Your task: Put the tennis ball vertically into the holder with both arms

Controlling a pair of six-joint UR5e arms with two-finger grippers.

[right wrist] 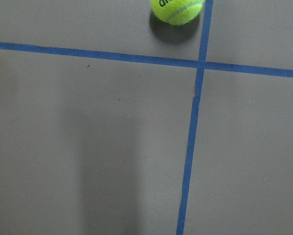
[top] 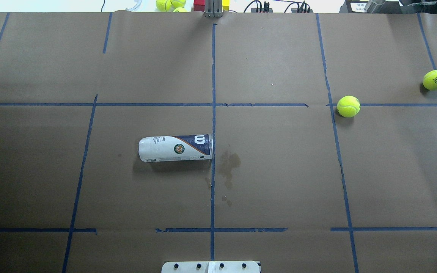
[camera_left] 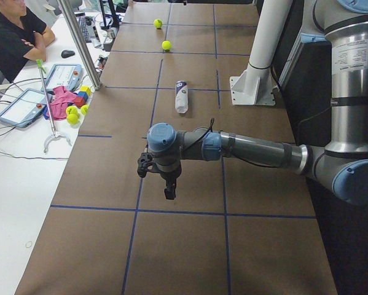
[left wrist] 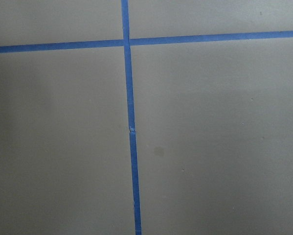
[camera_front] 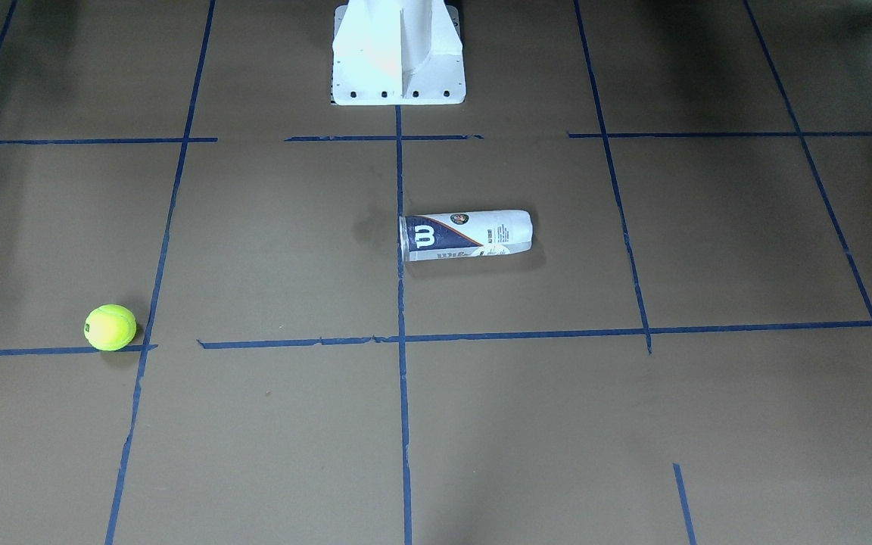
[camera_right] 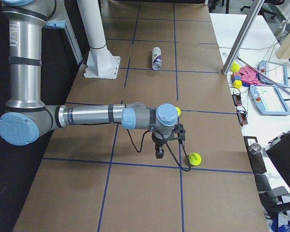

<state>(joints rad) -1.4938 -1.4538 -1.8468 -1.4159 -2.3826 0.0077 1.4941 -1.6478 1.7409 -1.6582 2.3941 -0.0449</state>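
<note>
We find the holder (top: 176, 148) lying on its side near the middle of the brown surface (top: 271, 170). Its clear-rimmed end, the one with the white W, touches the central blue tape line (top: 213, 76) and faces the robot's right. The tennis ball (top: 435, 80) (the one showing dark lettering) rests far out on the robot's right side, well apart from the holder. A second ball (top: 348, 106) sits on a tape line between the two. The right hand (camera_right: 159, 153) hangs above the surface near the lettered ball, which shows at the top edge of the right wrist view. The left hand (camera_left: 170, 193) hovers over a tape crossing toward the left end. Both hands show only in the side views, so we cannot tell whether their fingers are spread or pressed together.
</note>
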